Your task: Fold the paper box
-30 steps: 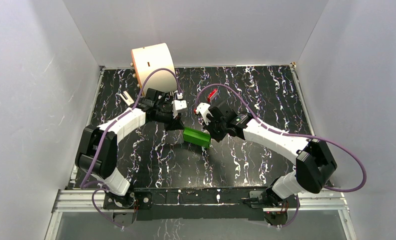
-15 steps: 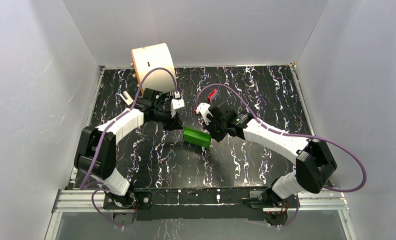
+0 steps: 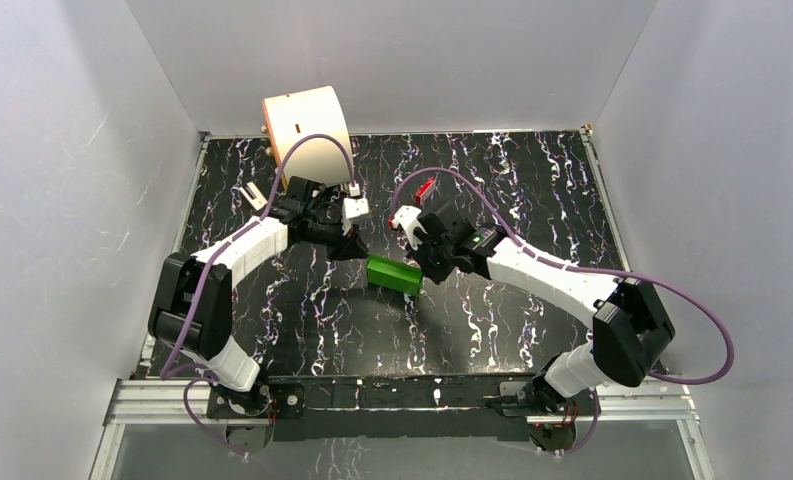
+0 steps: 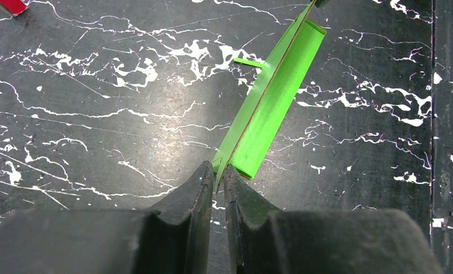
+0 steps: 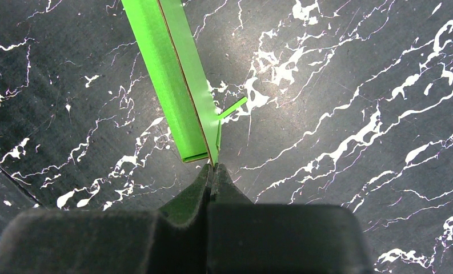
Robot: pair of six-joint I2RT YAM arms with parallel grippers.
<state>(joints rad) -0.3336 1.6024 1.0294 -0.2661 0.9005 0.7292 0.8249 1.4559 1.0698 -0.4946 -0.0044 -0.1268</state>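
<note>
The paper box (image 3: 393, 274) is a bright green, long, flat folded piece held up above mid-table between the two arms. My right gripper (image 3: 419, 272) is at its right end; in the right wrist view the gripper (image 5: 212, 167) is shut on the box's thin upright wall (image 5: 172, 85), and a small tab sticks out to the right. My left gripper (image 3: 355, 250) is at the box's left end. In the left wrist view the gripper (image 4: 218, 170) has its jaws a narrow gap apart, with the edge of the box (image 4: 272, 97) just between the tips.
A large cream cylinder (image 3: 307, 130) lies at the back left, behind the left arm. A small red block (image 3: 425, 187) sits behind the right gripper and shows at the left wrist view's top left corner (image 4: 9, 4). The table is black marble-patterned, with grey walls around.
My left gripper has stayed at the box's end. The box and the right arm have stayed put.
</note>
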